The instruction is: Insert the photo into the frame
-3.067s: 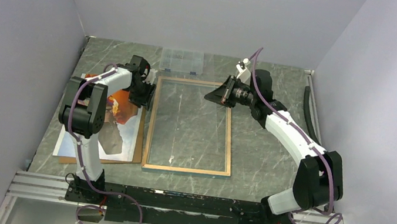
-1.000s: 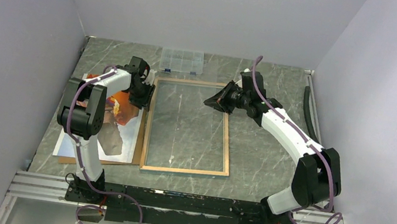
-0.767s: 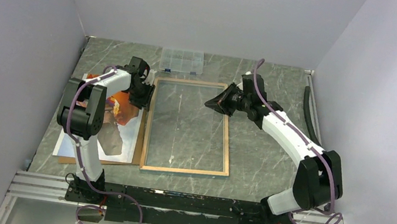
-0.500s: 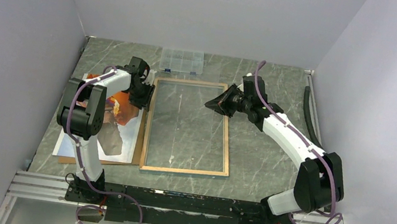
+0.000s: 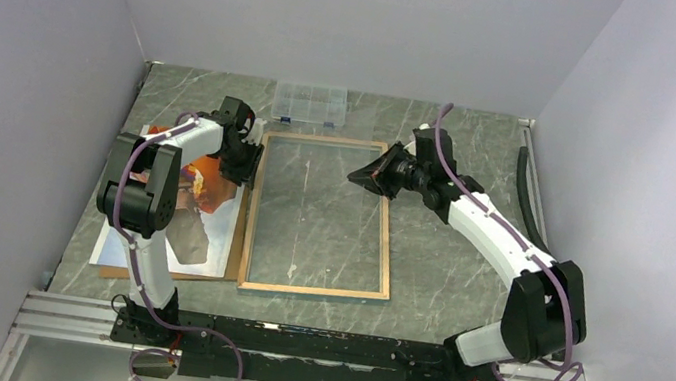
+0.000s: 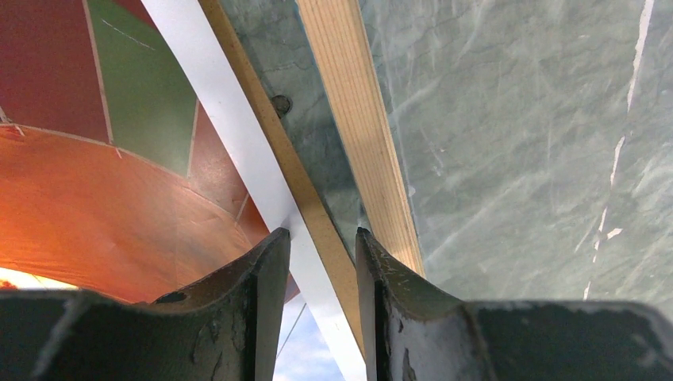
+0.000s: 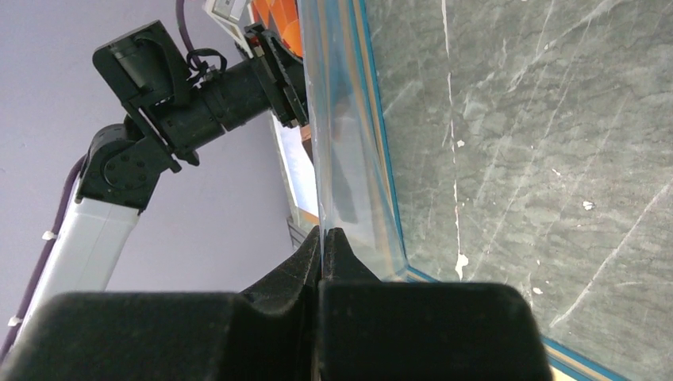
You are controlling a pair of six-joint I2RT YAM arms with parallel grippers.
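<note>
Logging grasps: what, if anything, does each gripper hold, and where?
The right gripper is shut on the picture frame's clear pane, pinching its thin raised edge near the far corner. The left gripper holds nothing: fingers apart over the orange-red balloon photo.

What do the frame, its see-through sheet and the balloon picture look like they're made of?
The frame: pale wood, judging by the visible grain, matt, with a blue edge in the right wrist view. The pane: clear and glossy with reflections; glass or plastic, I cannot tell which. The photo: thin printed paper with a white border.
</note>
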